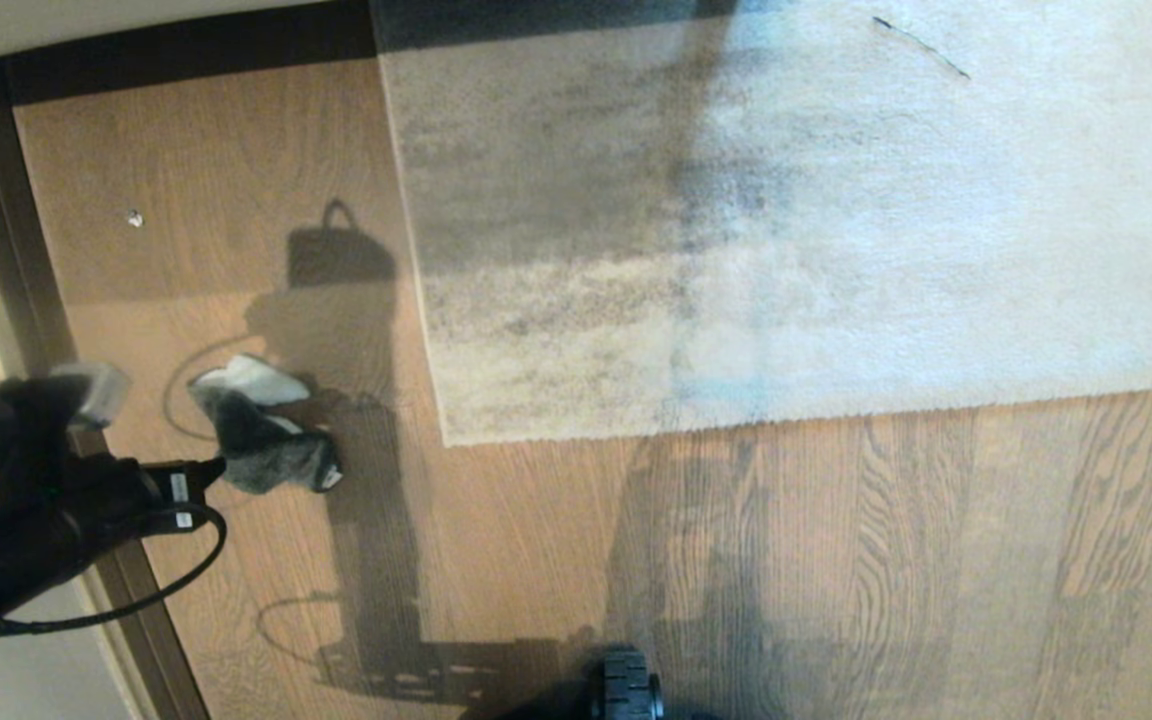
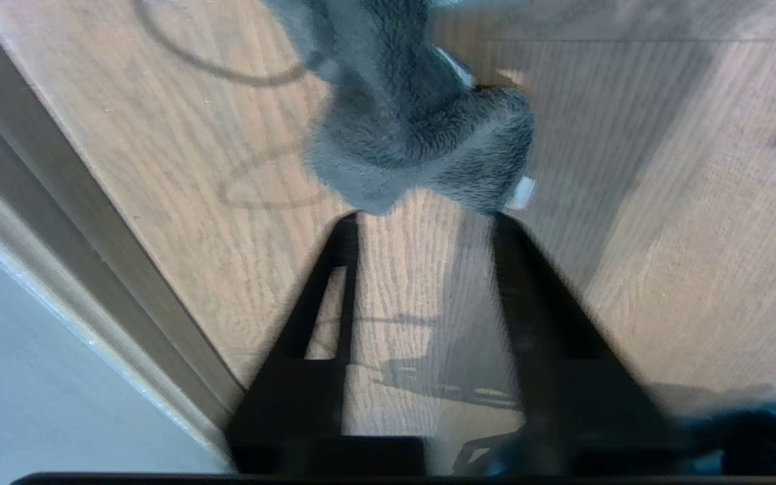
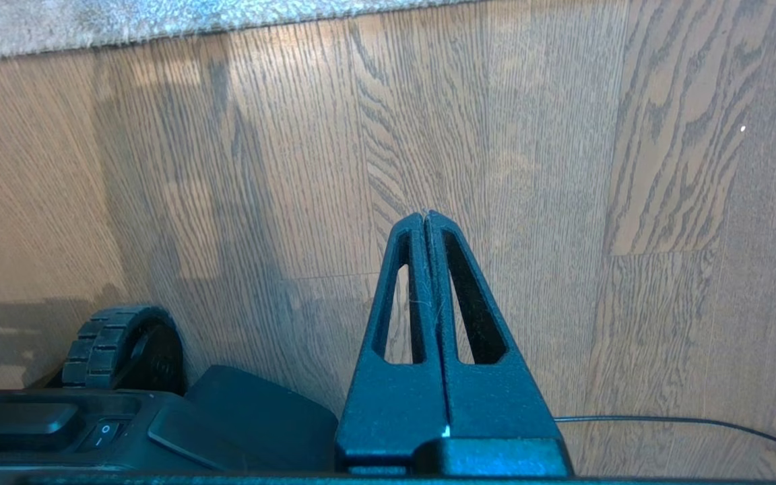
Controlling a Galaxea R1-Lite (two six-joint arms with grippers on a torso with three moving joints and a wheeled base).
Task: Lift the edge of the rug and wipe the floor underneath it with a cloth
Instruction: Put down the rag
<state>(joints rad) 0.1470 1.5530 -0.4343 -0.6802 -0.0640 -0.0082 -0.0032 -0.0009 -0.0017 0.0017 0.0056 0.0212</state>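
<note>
The main risk we see is that the cloth [image 1: 266, 430] ends up loose on the floor [image 1: 756, 560] and out of our grasp: in the left wrist view the two black fingers stand apart, and the cloth [image 2: 415, 135] bunches just past their tips, touching or nearly touching them, with no pinch visible. If the left jaws [image 2: 425, 215] close without first advancing, we judge that they would catch only a fringe of fuzzy fabric or miss it. A second risk is the rug edge [image 1: 736, 425], which lies flat in the middle of the head view, well apart from the cloth at the left of the frame; nothing lifts it yet, so the floor beneath it remains unwiped. The right jaws [image 3: 426, 219] are pressed together and empty, hanging over bare planks with the rug edge [image 3: 226, 27] along the top of their own view. A lift attempted with closed jaws would, in our judgement, only push the pile. The dark skirting strip [image 1: 26, 290] beside the left arm leaves little room to swing.
</note>
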